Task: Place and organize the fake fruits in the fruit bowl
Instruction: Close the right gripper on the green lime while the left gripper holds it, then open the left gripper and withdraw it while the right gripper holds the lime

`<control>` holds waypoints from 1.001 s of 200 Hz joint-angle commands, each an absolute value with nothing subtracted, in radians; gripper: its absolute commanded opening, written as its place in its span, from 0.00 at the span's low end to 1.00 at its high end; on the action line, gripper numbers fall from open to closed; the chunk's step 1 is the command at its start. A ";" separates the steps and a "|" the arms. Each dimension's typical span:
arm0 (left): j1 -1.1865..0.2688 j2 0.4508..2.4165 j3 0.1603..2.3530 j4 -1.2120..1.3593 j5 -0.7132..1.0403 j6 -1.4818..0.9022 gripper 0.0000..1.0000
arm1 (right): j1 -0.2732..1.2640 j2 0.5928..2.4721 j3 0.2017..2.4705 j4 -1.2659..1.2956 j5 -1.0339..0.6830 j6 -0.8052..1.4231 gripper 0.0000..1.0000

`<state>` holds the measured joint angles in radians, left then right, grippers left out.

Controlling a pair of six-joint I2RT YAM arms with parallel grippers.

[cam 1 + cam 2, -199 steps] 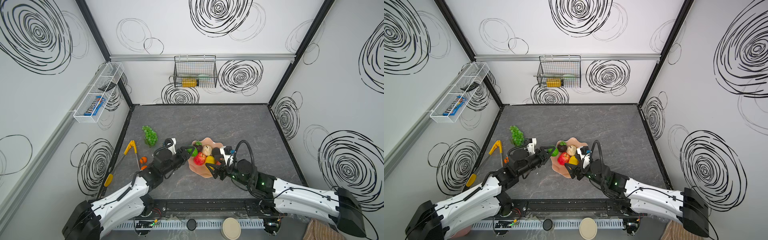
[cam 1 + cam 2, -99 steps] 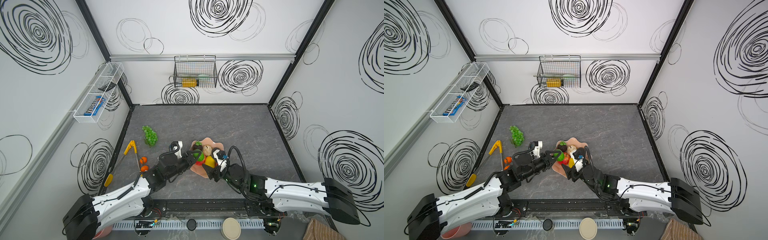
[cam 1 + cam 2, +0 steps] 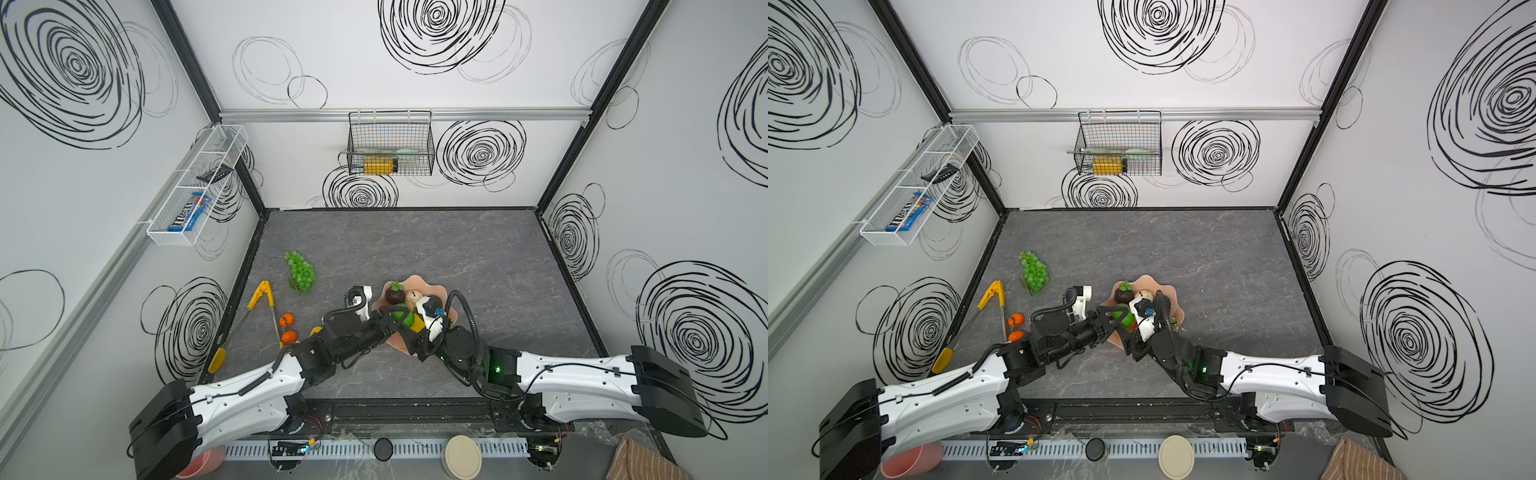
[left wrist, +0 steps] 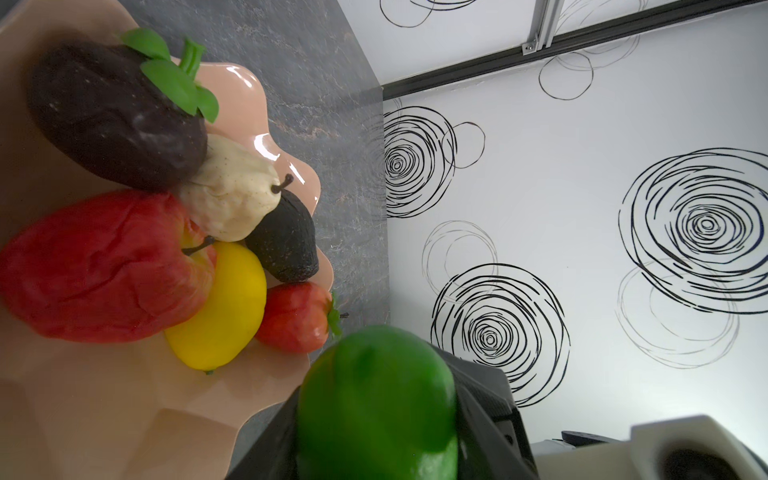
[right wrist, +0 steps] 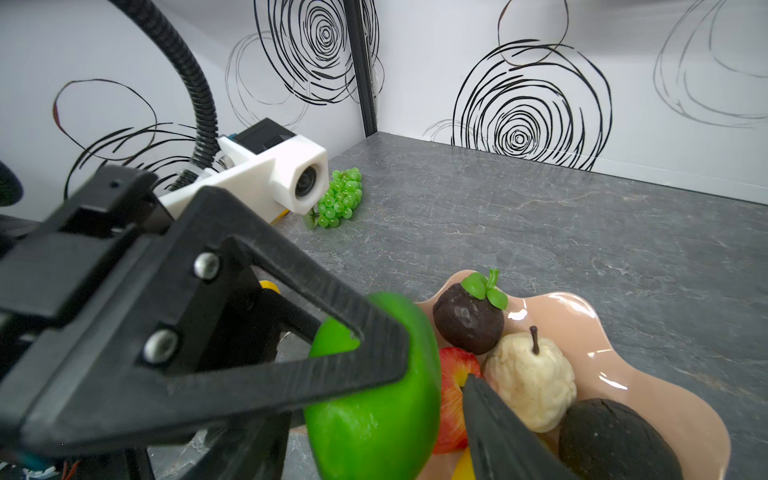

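The left gripper (image 3: 394, 322) is clamped on the green lime (image 5: 374, 419), at the near edge of the fruit bowl (image 3: 433, 287). The right gripper (image 3: 412, 332) is at the lime, its jaws apart on either side of it. The bowl holds apple (image 4: 104, 266), lemon (image 4: 224, 307), strawberry (image 4: 295, 318), avocado (image 4: 286, 241), pear (image 4: 232, 195) and mangosteen (image 4: 112, 120). Farther away to the left, the grape bunch (image 3: 301, 272) lies on the table (image 3: 415, 249).

The grey tabletop (image 3: 415, 245) bears the fruit bowl (image 3: 415, 279), grape bunch (image 3: 300, 272), yellow tongs (image 3: 261, 295) and two oranges (image 3: 286, 320).
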<state>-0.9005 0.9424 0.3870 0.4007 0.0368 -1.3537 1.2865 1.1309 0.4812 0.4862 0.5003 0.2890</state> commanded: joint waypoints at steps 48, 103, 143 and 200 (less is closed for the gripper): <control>-0.918 0.952 0.404 0.485 0.017 -1.352 0.54 | 1.295 1.150 0.529 0.482 0.556 0.302 0.47; -0.907 0.952 0.405 0.473 0.024 -1.310 0.70 | 1.293 1.129 0.548 0.407 0.588 0.343 0.41; -0.840 0.910 0.418 0.426 0.054 -1.204 0.83 | 1.264 1.091 0.552 0.334 0.585 0.389 0.40; -0.572 0.792 0.490 0.113 0.082 -0.832 0.90 | 0.979 1.017 0.628 0.080 0.280 0.436 0.40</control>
<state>-0.6670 0.8501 0.4557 0.2497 0.0856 -1.0492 1.0843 1.0546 0.5838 0.1997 0.4339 0.4107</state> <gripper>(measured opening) 0.903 0.440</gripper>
